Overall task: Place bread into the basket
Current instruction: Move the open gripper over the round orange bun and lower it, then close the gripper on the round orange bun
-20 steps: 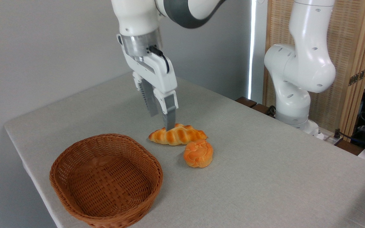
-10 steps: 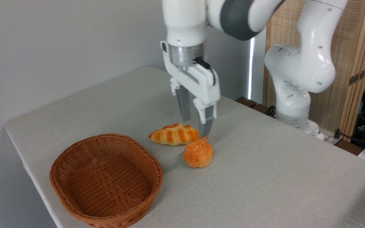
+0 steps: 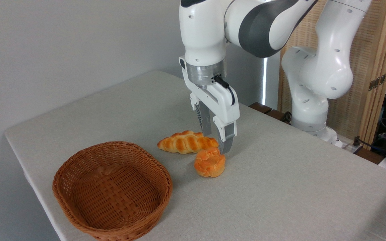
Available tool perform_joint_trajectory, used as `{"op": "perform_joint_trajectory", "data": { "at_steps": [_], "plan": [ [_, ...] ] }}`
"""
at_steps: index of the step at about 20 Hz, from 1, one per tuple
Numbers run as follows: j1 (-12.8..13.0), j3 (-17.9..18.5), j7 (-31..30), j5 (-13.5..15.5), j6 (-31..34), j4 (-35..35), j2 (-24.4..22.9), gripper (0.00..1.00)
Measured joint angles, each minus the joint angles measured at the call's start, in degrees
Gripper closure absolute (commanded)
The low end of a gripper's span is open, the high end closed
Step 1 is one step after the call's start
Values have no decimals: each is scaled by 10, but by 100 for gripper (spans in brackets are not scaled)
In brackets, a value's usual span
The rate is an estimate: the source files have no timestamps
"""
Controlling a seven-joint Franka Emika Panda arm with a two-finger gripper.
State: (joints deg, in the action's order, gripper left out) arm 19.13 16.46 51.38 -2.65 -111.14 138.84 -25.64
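bun (image 3: 209, 163): orange-golden, paler in the creases of its knotted, swirled top
braided loaf (image 3: 186, 142): golden yellow, browner along the ridges of the plait, which read as crosswise stripes
basket (image 3: 112, 190): reddish brown wicker, close woven pattern, checkered on the floor
tablecloth (image 3: 280, 194): pale grey, plain, fine fabric texture
arm (image 3: 206, 30): glossy white shells, dark grey joint band, silver metal ring at the wrist
gripper (image 3: 217, 138): white body, grey fingers, black cable
wall (image 3: 62, 43): plain light grey
screen (image 3: 374, 67): tan woven panel in a light wood frame
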Motion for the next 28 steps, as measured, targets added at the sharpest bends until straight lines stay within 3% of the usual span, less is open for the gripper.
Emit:
{"op": "perform_joint_trajectory", "data": {
  "at_steps": [4,10,17,28],
  "plan": [
    [0,0,0,-1,-52,18,0,0],
    [0,0,0,-48,-58,38,2,0],
    [15,0,0,-49,-61,44,2,0],
    [17,0,0,-49,-82,49,1,0]
  ]
}}
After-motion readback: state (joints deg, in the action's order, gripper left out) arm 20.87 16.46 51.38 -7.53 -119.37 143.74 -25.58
